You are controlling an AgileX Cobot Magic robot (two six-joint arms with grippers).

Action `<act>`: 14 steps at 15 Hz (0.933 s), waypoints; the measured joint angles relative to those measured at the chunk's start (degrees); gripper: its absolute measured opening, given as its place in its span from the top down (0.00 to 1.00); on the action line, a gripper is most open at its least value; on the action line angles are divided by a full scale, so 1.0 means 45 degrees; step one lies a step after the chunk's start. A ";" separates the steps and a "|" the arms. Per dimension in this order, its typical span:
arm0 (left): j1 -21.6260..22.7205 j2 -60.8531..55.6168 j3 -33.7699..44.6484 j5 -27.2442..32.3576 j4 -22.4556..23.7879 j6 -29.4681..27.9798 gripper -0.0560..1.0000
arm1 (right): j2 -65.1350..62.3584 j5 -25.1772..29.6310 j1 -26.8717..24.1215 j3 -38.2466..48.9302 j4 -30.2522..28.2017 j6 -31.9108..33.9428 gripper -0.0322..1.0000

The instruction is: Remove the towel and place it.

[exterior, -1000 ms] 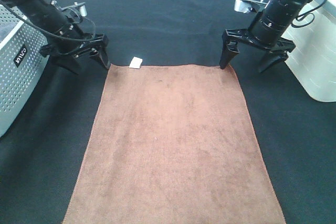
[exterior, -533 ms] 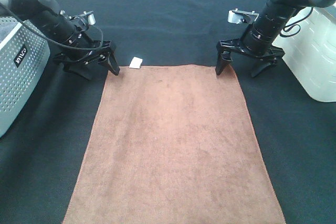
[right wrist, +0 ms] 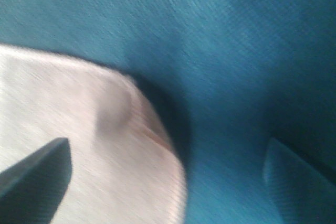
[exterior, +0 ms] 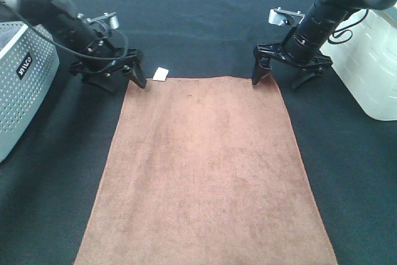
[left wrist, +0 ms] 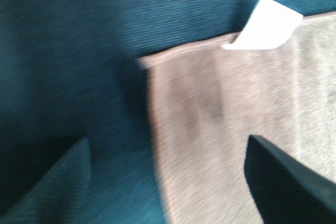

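Both arms have edged inward since a second ago. Our left gripper has slid right, so its inner finger now stands at the far left corner of the towel. Our right gripper has shifted a little left, its inner finger at the far right corner. The towel itself has not shifted. It lies flat on the black table cloth, running from mid-scene to the near edge. Its white tag pokes out past the far edge, just right of our left gripper.

Each claw is spread wide and grips nothing. In both wrist views one finger hangs over the towel and the other over bare cloth, with the corner between them. Those views are blurred, so we cannot tell whether the fingertips touch the fabric.

A grey perforated box sits at the left and a white container at the right, both apart from the towel.
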 joint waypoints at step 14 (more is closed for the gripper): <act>-0.0891 0.0191 0.0013 -0.1095 0.0879 -0.0853 0.94 | 0.0140 -0.0229 0.0726 0.0000 -0.1515 0.0000 0.97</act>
